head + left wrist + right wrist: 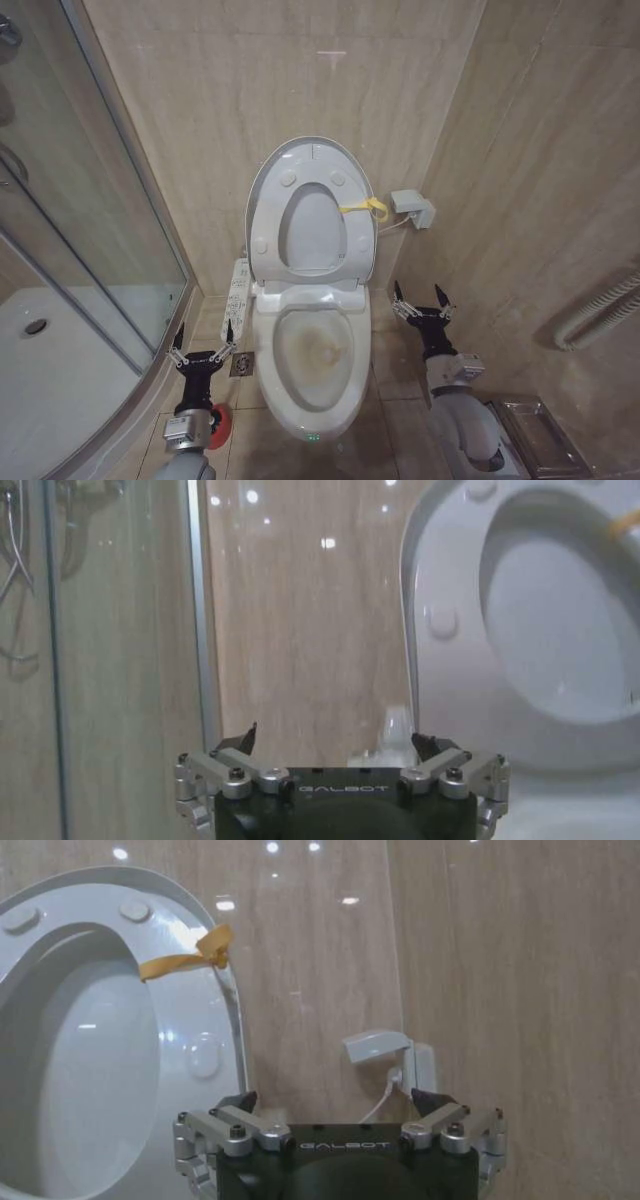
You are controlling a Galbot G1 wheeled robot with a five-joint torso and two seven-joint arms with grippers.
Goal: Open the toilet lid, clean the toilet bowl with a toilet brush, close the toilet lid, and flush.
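Toilet lid (312,215) upright against wall, stained toilet bowl (312,355) exposed. Left gripper (200,352) low beside bowl, fingers wide, empty. Right gripper (421,305) same, opposite side. Probably next: reach red brush holder (216,422) below left gripper, grasp handle upright, lift straight.

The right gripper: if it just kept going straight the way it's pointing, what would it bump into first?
Probably the small grey wall box and its cable, just ahead of the open right gripper; depth is hard to judge.
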